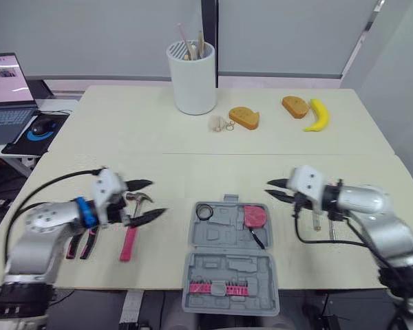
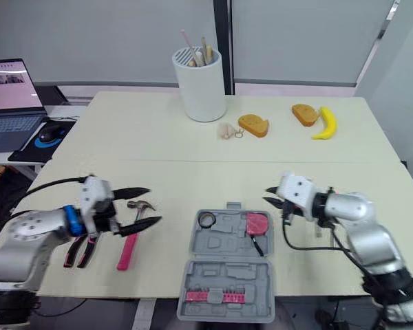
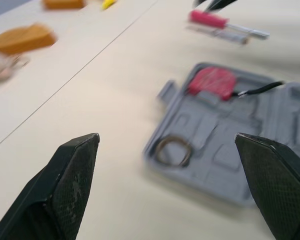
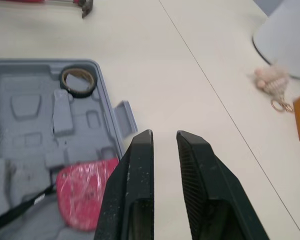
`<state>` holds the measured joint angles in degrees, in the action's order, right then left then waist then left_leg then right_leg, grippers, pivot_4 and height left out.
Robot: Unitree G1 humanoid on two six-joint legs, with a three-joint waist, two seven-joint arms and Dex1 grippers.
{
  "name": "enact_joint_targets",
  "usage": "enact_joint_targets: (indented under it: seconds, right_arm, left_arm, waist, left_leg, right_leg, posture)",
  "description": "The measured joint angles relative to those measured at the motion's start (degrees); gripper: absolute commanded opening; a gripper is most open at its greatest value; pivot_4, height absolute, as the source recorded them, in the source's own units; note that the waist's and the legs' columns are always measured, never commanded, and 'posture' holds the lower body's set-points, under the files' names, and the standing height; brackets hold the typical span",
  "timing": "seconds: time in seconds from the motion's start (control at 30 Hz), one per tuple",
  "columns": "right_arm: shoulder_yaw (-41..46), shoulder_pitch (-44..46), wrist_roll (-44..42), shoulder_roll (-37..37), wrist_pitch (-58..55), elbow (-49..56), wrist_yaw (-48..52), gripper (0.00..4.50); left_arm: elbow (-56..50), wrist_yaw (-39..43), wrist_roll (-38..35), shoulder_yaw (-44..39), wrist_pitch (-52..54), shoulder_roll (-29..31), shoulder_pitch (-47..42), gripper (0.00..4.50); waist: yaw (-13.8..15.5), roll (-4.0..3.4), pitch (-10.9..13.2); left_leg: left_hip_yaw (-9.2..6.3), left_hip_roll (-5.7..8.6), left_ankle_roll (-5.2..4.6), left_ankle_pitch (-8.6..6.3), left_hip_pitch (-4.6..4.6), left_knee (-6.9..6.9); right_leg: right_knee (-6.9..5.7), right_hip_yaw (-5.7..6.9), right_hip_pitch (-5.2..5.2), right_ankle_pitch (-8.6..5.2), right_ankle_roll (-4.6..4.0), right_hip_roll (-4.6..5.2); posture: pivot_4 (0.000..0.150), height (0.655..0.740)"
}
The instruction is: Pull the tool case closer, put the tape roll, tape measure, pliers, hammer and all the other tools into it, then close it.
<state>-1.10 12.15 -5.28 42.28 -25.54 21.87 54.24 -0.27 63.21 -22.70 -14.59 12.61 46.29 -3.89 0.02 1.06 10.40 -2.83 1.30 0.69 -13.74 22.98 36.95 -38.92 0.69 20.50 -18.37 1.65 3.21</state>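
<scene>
Bottom centre, the tool case lies open, with the tape roll and red tape measure inside. Lower left, the hammer and pliers lie on the table by the left gripper, which is spread wide and empty. Mid-right, the right gripper is barely parted and holds nothing. If the hammer is gripped by its pink handle, the heavy head could tip down and slip free.

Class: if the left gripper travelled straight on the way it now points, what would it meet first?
Most likely the open tool case, near the corner holding the tape roll. The left gripper, jaws open, aims at it, though height is unclear.
</scene>
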Motion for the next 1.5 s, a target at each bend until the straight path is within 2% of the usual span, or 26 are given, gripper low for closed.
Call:
enact_joint_targets:
  seconds: [0.13, 0.27, 0.33, 0.37, 0.53, 0.77, 0.93, 1.07, 1.27, 1.5]
  right_arm:
    - [10.2, -10.5, -2.5, 6.7, -7.4, 4.6, 0.8, 2.54]
    - [20.5, -18.9, -2.8, 10.7, -9.8, 5.2, 1.0, 3.51]
    - [24.4, -23.1, -2.9, 11.7, -9.8, 5.4, 2.1, 4.23]
    - [26.2, -25.2, -2.9, 12.0, -9.8, 5.4, 2.7, 4.46]
    - [32.2, -31.7, -3.4, 13.8, -9.9, 5.9, 6.1, 4.46]
    - [31.7, -30.2, -5.1, 14.0, -8.9, 6.8, 6.9, 4.46]
    - [25.5, -21.2, -13.1, 13.8, -7.1, 12.8, 8.6, 4.46]
    - [15.6, -6.8, -21.4, 13.3, -10.9, 16.5, 8.6, 4.46]
    - [2.7, 11.1, -29.8, 9.6, -18.0, 16.6, 8.0, 4.46]
    - [-3.7, 16.4, -29.7, 7.7, -18.5, 14.4, 7.6, 4.46]
  left_arm:
    - [7.6, -0.2, -0.2, -7.5, 1.0, 3.4, 5.9, 4.50]
    - [15.2, 0.4, -0.1, -12.9, 1.9, 6.9, 10.4, 4.50]
    - [18.5, 1.5, -0.1, -14.2, 1.9, 8.5, 12.2, 4.50]
    - [20.6, 2.0, 0.0, -15.0, 1.9, 9.2, 13.1, 4.50]
    - [27.8, 4.6, 0.4, -16.7, 1.2, 12.2, 16.0, 4.50]
    - [27.5, 4.4, 0.1, -17.3, 2.4, 12.1, 17.1, 4.50]
    - [21.8, -1.5, -1.3, -19.8, 8.6, 8.7, 20.1, 4.50]
    - [14.1, -7.6, -2.9, -21.7, 14.1, 3.4, 22.5, 4.50]
    - [6.6, -17.9, -4.4, -22.0, 19.0, -3.5, 18.5, 4.50]
    - [7.9, -22.9, -2.4, -18.2, 19.1, -5.0, 12.9, 4.50]
  waist:
    - [0.0, 0.01, 0.1]
    - [-0.1, 0.01, 0.1]
    - [0.0, 0.01, 0.0]
    - [-0.1, 0.01, 0.0]
    - [-0.1, 0.02, 0.0]
    - [-0.2, 0.03, 0.0]
    - [-0.4, 0.01, 0.1]
    - [-0.4, 0.14, 0.1]
    - [0.5, 0.40, 0.0]
    - [0.4, 0.45, -0.1]
  left_leg:
    - [0.04, -0.01, -0.01, 0.00, -0.03, -0.01]
    - [0.04, -0.11, 0.00, 0.01, -0.15, 0.00]
    - [0.04, -0.12, 0.00, 0.01, -0.15, 0.01]
    - [0.05, -0.13, 0.00, 0.01, -0.15, 0.01]
    - [0.09, -0.14, 0.00, 0.00, -0.11, -0.01]
    - [0.15, -0.13, 0.01, 0.00, -0.08, -0.01]
    - [0.15, -0.16, 0.00, 0.00, -0.05, -0.08]
    - [0.18, -0.17, 0.01, -0.01, -0.02, -0.05]
    - [0.15, -0.16, 0.01, 0.00, 0.10, -0.01]
    - [0.18, -0.12, 0.02, -0.01, 0.24, -0.04]
  right_leg:
    - [-0.02, -0.01, 0.00, 0.00, 0.00, 0.04]
    - [-0.03, -0.01, -0.05, -0.01, -0.02, 0.03]
    - [-0.03, 0.00, -0.04, -0.01, -0.05, 0.03]
    - [-0.02, -0.01, -0.04, -0.02, -0.06, 0.04]
    - [-0.01, -0.02, 0.02, -0.02, -0.08, 0.11]
    - [0.01, -0.02, 0.05, -0.03, -0.12, 0.21]
    - [0.00, -0.01, 0.12, -0.04, -0.13, 0.19]
    - [0.01, -0.01, 0.45, -0.03, -0.12, 0.21]
    - [0.00, 0.05, 0.57, 0.05, -0.17, 0.22]
    - [0.00, 0.02, 0.71, 0.08, -0.18, 0.21]
  posture:
    - [0.150, 0.7400]
    - [0.150, 0.7400]
    - [0.150, 0.7400]
    - [0.150, 0.7400]
    - [0.150, 0.7400]
    - [0.150, 0.7400]
    - [0.150, 0.7400]
    - [0.150, 0.7400]
    - [0.150, 0.7400]
    - [0.150, 0.7400]
